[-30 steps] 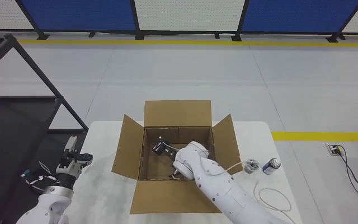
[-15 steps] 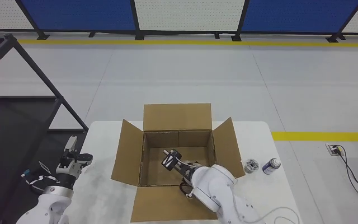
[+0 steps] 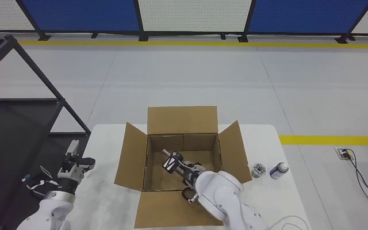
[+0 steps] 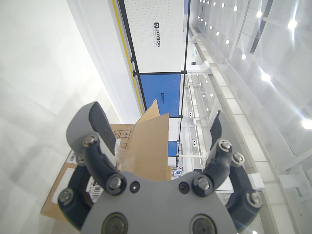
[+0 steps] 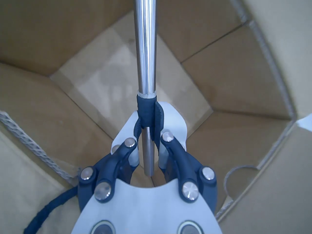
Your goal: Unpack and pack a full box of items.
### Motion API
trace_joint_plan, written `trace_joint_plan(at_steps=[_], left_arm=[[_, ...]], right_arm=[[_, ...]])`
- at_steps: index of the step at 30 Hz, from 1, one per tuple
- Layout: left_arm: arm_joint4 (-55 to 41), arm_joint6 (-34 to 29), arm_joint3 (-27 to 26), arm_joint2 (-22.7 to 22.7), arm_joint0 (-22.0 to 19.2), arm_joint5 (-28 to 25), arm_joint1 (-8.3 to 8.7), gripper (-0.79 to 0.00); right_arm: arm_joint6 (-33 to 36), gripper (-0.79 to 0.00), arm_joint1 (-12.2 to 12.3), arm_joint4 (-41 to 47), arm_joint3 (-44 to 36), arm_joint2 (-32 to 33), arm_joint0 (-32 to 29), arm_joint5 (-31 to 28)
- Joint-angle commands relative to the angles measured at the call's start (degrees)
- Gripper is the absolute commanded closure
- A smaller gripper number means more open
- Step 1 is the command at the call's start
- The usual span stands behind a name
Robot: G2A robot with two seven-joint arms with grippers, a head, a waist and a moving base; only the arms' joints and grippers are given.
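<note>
Grey hall floor [image 3: 172, 75] runs back to blue panels [image 3: 80, 14] at twelve o'clock, and we start at the far left, where a black rack [image 3: 26, 123] stands off the white table [image 3: 106, 178]. At the table's eight o'clock corner we find the left gripper [image 3: 77, 155], well apart from the cardboard. From its wrist view the left gripper [image 4: 158, 118] has its fingers [image 4: 101, 122] spread wide with nothing between them, and the box [image 4: 146, 147] sits beyond.

On to the middle: the box [image 3: 183, 119] sits mid-table with all four flaps folded out. We see the right gripper [image 3: 172, 161] down in the opening, near the middle. Up close, the right gripper [image 5: 147, 115] is clamped tight on a metal rod [image 5: 145, 37], pinching it at a dark blue band wrapped round the shaft. The rod runs on past the fingertips, above the brown walls and floor of the box [image 5: 48, 25].

Over to the right, at three o'clock of the box, a small round silvery item [image 3: 257, 170] rests on the table with a blue-and-white can [image 3: 279, 170] just beside it. A white cable [image 3: 276, 201] loops at five o'clock.
</note>
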Motion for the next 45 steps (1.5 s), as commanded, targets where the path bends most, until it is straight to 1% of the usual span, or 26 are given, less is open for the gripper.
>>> trace_joint_plan(at_steps=[1, 4, 9, 11, 18, 20, 36, 37, 40, 43, 45], left_arm=[[0.0, 0.0, 0.0, 0.0, 0.0, 0.0, 0.0, -0.785], [0.0, 0.0, 0.0, 0.0, 0.0, 0.0, 0.0, -0.785], [0.0, 0.0, 0.0, 0.0, 0.0, 0.0, 0.0, -0.785], [0.0, 0.0, 0.0, 0.0, 0.0, 0.0, 0.0, -0.785], [0.0, 0.0, 0.0, 0.0, 0.0, 0.0, 0.0, -0.785], [0.0, 0.0, 0.0, 0.0, 0.0, 0.0, 0.0, -0.785], [0.0, 0.0, 0.0, 0.0, 0.0, 0.0, 0.0, -0.785], [0.0, 0.0, 0.0, 0.0, 0.0, 0.0, 0.0, -0.785], [0.0, 0.0, 0.0, 0.0, 0.0, 0.0, 0.0, -0.785], [0.0, 0.0, 0.0, 0.0, 0.0, 0.0, 0.0, -0.785], [0.0, 0.0, 0.0, 0.0, 0.0, 0.0, 0.0, -0.785]], right_arm=[[-2.5, 0.0, 0.0, -1.5, -2.4, 0.2, -1.0, 1.9], [-5.6, 0.0, 0.2, -3.0, -6.4, 0.8, -2.8, 3.5], [-10.3, 0.0, 0.6, -3.3, -14.8, 3.0, -7.2, 4.4], [-13.0, 0.0, 0.9, -3.3, -19.0, 4.5, -10.2, 6.3], [-23.9, 0.0, 2.1, 3.7, -32.5, 12.7, -23.0, 7.1], [-25.1, 0.0, 2.4, 5.0, -34.9, 14.9, -26.4, 7.3], [-25.1, 0.0, 2.4, 5.0, -34.9, 14.9, -26.4, 7.3], [-25.8, 0.0, 2.4, 6.0, -35.1, 14.9, -26.8, 7.1], [-26.9, 0.0, 2.6, 10.8, -37.7, 17.6, -28.2, 6.5], [-26.8, 0.0, 3.0, 15.8, -40.6, 22.5, -31.0, 5.7], [-28.6, 0.0, 3.2, 20.9, -40.6, 26.5, -32.8, 4.7]])
